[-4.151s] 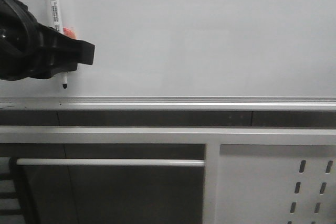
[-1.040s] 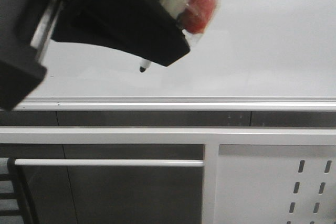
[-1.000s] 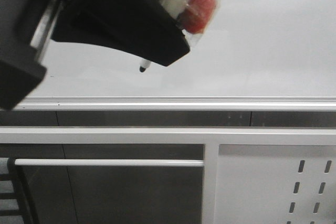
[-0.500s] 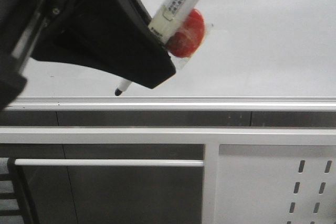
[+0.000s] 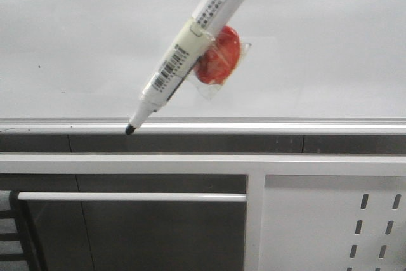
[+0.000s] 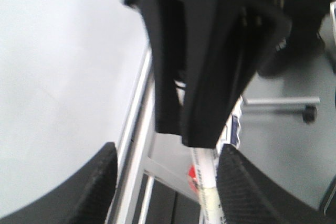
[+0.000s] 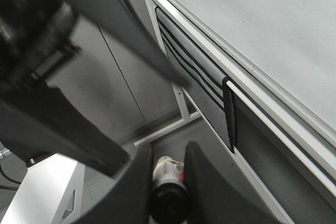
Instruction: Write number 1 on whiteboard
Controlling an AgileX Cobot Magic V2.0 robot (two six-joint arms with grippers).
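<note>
The whiteboard (image 5: 317, 42) fills the upper front view above its silver lower frame edge (image 5: 266, 122); no number 1 shows on it. A white marker pen (image 5: 190, 61) with a black tip and a red blob taped to it hangs tilted, its tip at the frame edge. My right gripper (image 7: 168, 153) is shut on the marker's upper end (image 7: 169, 182). My left gripper (image 6: 169, 149) is open; the marker (image 6: 207, 192) passes between its fingers near one of them, held from above by the right gripper's black fingers (image 6: 205, 87). Only a blurred dark bit of a gripper shows at the top edge of the front view.
Below the board are a dark tray strip, a white horizontal bar (image 5: 127, 197) and a white perforated metal panel (image 5: 374, 220). A black bracket (image 7: 228, 114) carries that bar. A chair castor (image 6: 310, 113) stands on the floor.
The black gripper that covered the upper left of the front view has moved up almost out of it. The marker has swung down and left; its tip now reaches the frame edge.
</note>
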